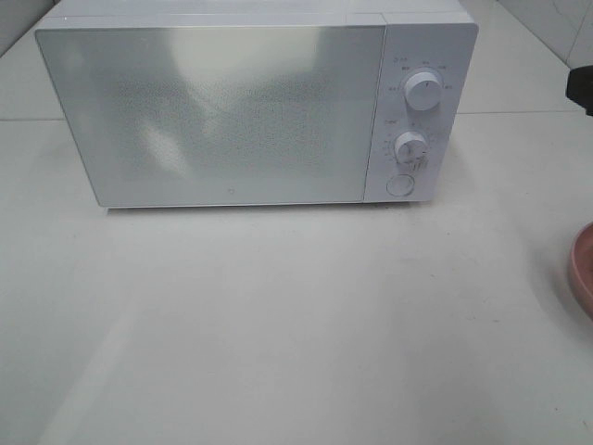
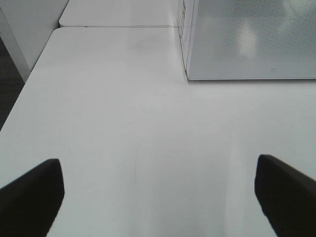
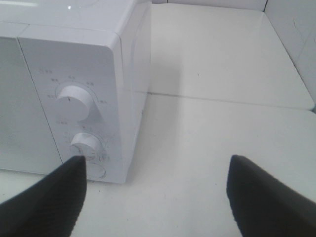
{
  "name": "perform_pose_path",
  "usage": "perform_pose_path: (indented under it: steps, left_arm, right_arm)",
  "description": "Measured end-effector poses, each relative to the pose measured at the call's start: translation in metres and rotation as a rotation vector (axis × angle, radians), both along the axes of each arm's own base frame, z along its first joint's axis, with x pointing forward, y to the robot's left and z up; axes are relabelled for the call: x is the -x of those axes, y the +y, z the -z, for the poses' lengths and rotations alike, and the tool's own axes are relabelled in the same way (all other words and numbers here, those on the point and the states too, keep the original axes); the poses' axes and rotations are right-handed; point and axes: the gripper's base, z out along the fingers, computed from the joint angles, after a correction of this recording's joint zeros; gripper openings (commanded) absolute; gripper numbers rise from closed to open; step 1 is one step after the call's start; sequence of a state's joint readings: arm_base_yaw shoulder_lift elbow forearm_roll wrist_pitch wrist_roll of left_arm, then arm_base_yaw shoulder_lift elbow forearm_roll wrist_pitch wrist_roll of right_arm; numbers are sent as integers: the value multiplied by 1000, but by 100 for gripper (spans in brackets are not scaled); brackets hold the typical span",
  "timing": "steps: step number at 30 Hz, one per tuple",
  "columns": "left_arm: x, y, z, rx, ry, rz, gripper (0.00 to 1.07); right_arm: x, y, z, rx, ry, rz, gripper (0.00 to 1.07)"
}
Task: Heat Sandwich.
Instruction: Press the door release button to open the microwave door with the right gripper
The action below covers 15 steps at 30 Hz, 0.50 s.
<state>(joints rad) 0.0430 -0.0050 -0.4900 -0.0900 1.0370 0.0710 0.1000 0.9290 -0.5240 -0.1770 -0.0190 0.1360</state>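
From the high camera I see the whole white microwave (image 1: pixel 222 111) on the bench (image 1: pixel 278 352). Its door (image 1: pixel 213 111) is shut. To the right of the door are the upper knob (image 1: pixel 424 93), the lower knob (image 1: pixel 410 146) and a round button (image 1: pixel 399 184). Only this view shows the pink plate (image 1: pixel 582 269), well off to the right of the microwave and cut by the picture edge. It also shows a dark piece (image 1: pixel 581 88) above the plate, and that is the tip of the right pincer.

The left wrist camera shows the left pincer (image 2: pixel 158 164) wide open with nothing in it. It is in front of the microwave's left front corner, over bare bench, and the bench edge runs along the far side from the microwave.

The right wrist camera shows the right pincer (image 3: pixel 156 160) open too, with nothing between its fingers (image 3: pixel 44 202). It sits off to the right of the knobs. Beside the microwave's right wall there is a wide strip of bare bench.

I cannot see the sandwich in any view. So I cannot tell where it is or which way it points.
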Motion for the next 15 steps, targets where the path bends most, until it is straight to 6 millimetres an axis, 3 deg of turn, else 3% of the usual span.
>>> perform_pose_path:
  steps: [4,15]
  left_arm:
    - [0,0,0,0,0,0,101]
    - [0,0,0,0,0,0,101]
  right_arm:
    - [-7,6,24,-39,-116,-46,76]
    - [-14,5,63,-108,-248,-1,76]
